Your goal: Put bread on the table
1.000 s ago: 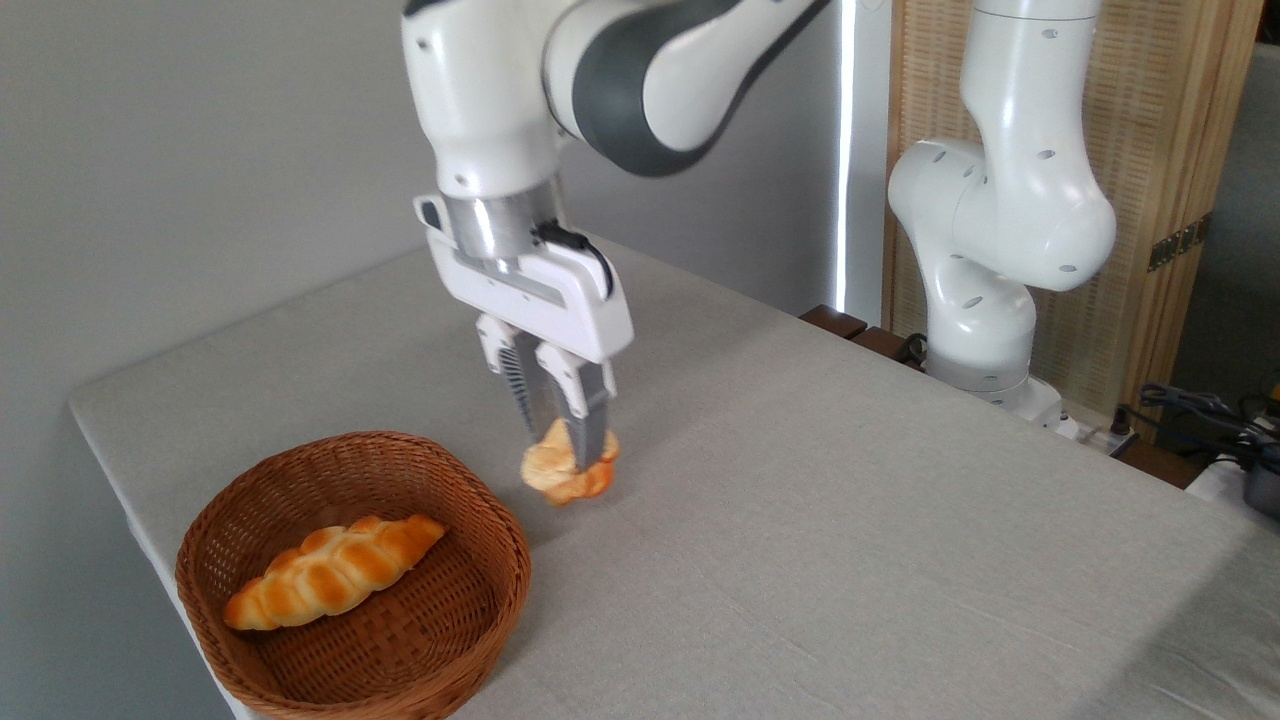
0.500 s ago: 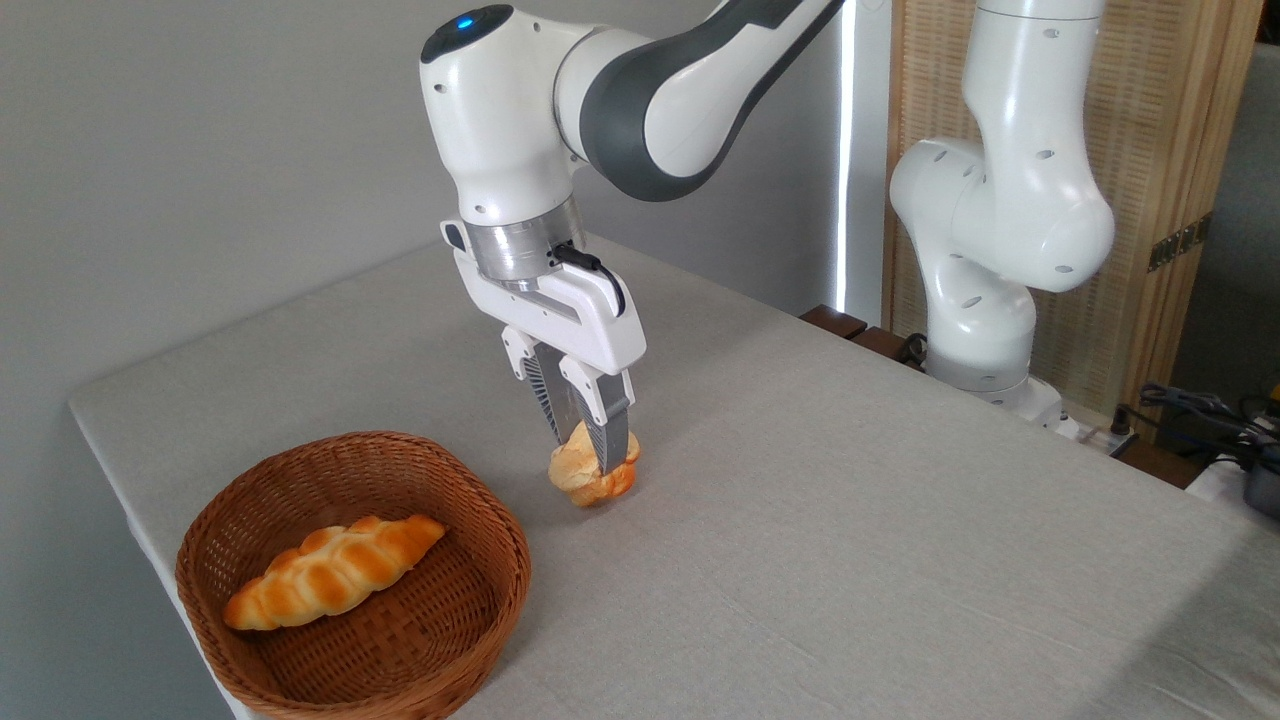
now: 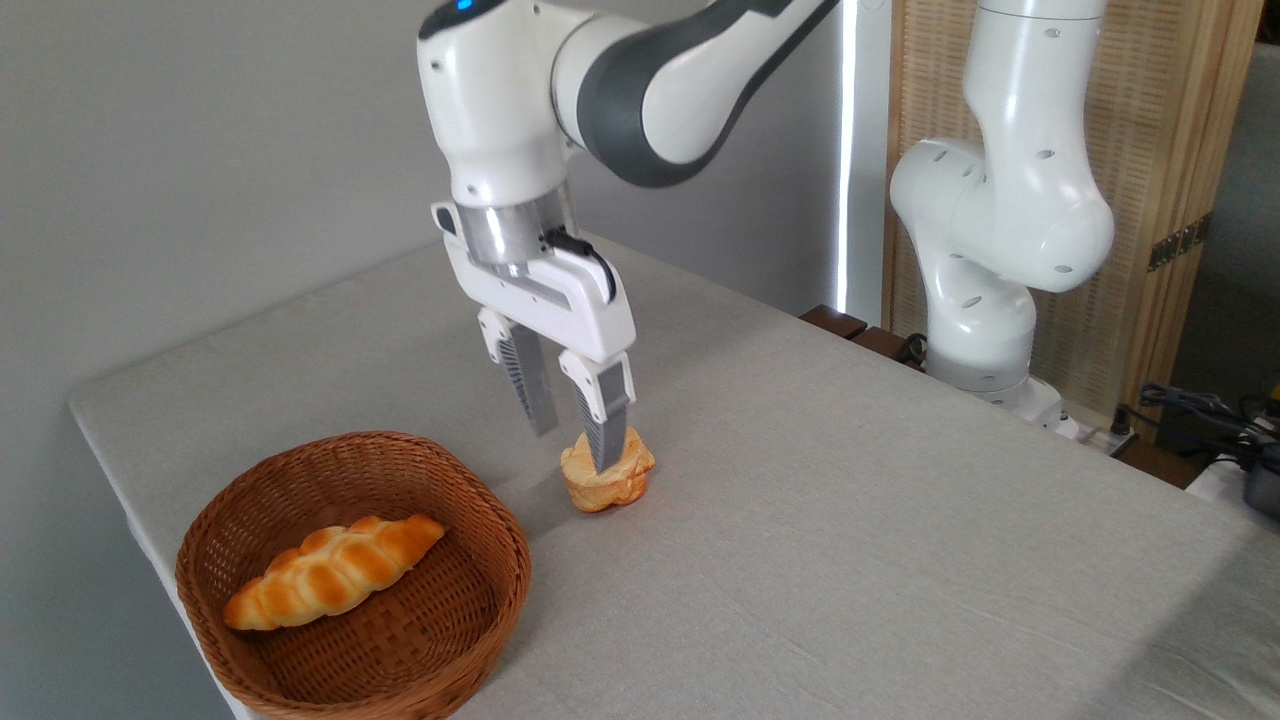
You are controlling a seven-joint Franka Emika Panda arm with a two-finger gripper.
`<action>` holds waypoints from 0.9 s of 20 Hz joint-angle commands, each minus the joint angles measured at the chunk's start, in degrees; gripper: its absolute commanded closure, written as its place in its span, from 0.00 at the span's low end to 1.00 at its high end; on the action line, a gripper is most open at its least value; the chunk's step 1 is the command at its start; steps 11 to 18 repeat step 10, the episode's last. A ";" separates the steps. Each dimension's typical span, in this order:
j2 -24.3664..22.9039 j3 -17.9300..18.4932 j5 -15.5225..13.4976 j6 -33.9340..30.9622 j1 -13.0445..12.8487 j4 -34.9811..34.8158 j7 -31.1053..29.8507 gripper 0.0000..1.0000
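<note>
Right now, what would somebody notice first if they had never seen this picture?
First, the big white robot arm's gripper, fingers spread open, just above the small round cream-and-orange bun sitting on the grey cloth-covered table. Next, at lower left, the brown woven wicker basket holding a long braided golden loaf.

Matt grey linen-like cloth on the table [image 3: 850, 520], rough brown wicker basket [image 3: 440, 640], glossy white plastic arm [image 3: 640, 80].
</note>
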 commanded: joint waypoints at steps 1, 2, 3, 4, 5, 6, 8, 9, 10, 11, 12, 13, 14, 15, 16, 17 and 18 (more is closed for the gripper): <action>-0.75 0.72 -1.45 -2.42 0.32 6.97 0.28 0.00; -0.75 0.80 -1.36 -3.91 0.50 8.99 0.63 0.00; -0.66 1.06 -1.36 -5.32 0.67 10.75 0.72 0.00; -0.57 2.29 -1.45 -6.72 0.67 12.68 0.72 0.00; -0.57 2.99 -1.54 -8.48 0.67 14.35 0.89 0.00; -0.66 3.17 -1.63 -10.32 0.67 15.94 1.15 0.00; -0.57 4.75 -1.89 -11.65 0.67 18.05 1.24 0.00; -0.57 5.19 -2.50 -12.35 0.67 18.06 1.33 0.00; -0.40 5.28 -2.94 -13.58 0.67 18.06 1.42 0.00; -0.40 5.28 -2.94 -13.58 0.67 18.06 1.42 0.00; -0.40 5.28 -2.94 -13.58 0.67 18.06 1.42 0.00; -0.40 5.28 -2.94 -13.58 0.67 18.06 1.42 0.00; -0.40 5.28 -2.94 -13.58 0.67 18.06 1.42 0.00; -0.40 5.28 -2.94 -13.58 0.67 18.06 1.42 0.00; -0.40 5.28 -2.94 -13.58 0.67 18.06 1.42 0.00; -0.40 5.28 -2.94 -13.58 0.67 18.06 1.42 0.00; -0.40 5.28 -2.94 -13.58 0.67 18.06 1.42 0.00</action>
